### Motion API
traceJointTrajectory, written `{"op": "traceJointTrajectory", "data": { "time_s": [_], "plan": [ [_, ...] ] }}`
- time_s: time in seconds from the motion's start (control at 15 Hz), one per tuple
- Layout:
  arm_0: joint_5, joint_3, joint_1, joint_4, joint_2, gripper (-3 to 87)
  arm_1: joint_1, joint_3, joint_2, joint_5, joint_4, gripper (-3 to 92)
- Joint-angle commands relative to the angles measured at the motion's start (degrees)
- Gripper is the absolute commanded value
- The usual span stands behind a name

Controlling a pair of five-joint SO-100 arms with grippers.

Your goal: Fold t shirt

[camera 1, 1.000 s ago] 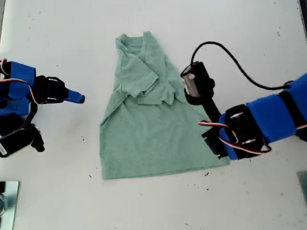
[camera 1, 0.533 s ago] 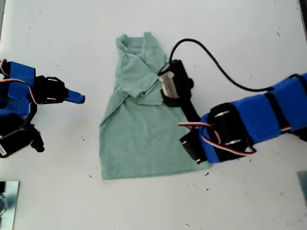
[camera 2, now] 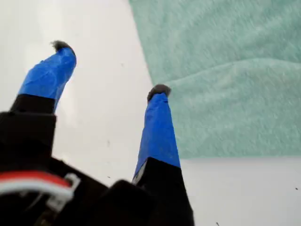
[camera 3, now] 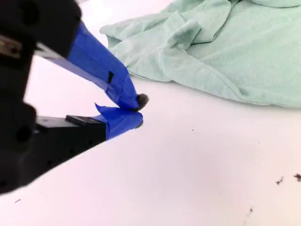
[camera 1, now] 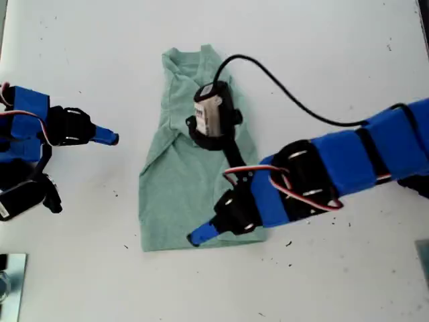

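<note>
Now that my first claw (camera 1: 196, 236) has swung across the t shirt (camera 1: 175, 194) to its hem, fingers spread wide, the next fold looks close; my second claw (camera 1: 110, 138) sits pressed together on the table (camera 1: 348, 54) beside it.

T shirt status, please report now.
My first gripper open at t shirt hem. My second gripper shut, empty, off the cloth. Nothing in the way.
</note>
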Motion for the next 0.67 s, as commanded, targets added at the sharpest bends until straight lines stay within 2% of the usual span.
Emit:
{"op": "traceJointTrajectory", "data": {
  "time_s": [0.0, 0.07, 0.13, 0.27, 0.47, 0.6],
  "plan": [
    [-0.53, -0.44, 0.35, 0.44, 0.79, -0.2, 1.05, 2.46, 12.83, 0.26, 5.1, 24.2],
    [-0.53, -0.44, 0.35, 0.53, 0.97, -0.2, 1.93, 7.12, 16.7, 0.88, 8.17, 18.2],
    [-0.62, -0.44, 0.35, 0.53, 0.97, -0.2, 3.43, 16.17, 22.85, 2.64, 9.05, 4.9],
    [-0.62, -0.35, 0.26, 0.53, 0.97, -0.2, 7.21, 38.67, 39.29, 1.85, 6.33, 2.5],
    [-0.62, -0.26, 0.09, 0.44, 0.97, -0.2, 16.26, 77.26, 68.64, -1.14, -3.08, 2.5],
    [-0.62, -0.7, 0.09, 0.44, 1.05, -0.2, 19.6, 96.77, 88.86, -3.08, -5.01, 2.5]
  ]
}}
